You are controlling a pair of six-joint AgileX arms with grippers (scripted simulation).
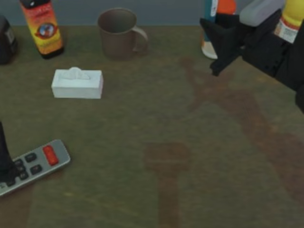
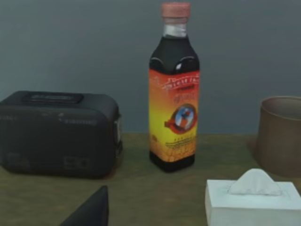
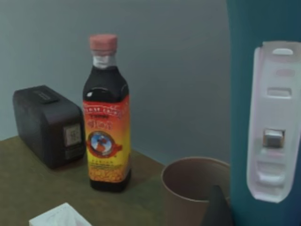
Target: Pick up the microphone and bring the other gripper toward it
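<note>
Up at the top view's far right, the right gripper (image 1: 223, 45) holds the microphone (image 1: 213, 28) upright, lifted for the handover; the left gripper (image 1: 4, 166) waits at the left edge over the remote (image 1: 35, 164), jaw state indiscernible. From the left wrist view, the brown cup (image 2: 281, 134) hides its inside. Seen from the right wrist, jaws pinch the teal handle and the cup looks empty.

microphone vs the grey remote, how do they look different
Colour: the microphone is teal with a white button strip; the remote is grey with dark keys and one red button.
Place: the remote lies flat on the table at the left front, its end hidden by the parked left arm; the microphone is at the far right, by the right tool.
Both carry buttons.
</note>
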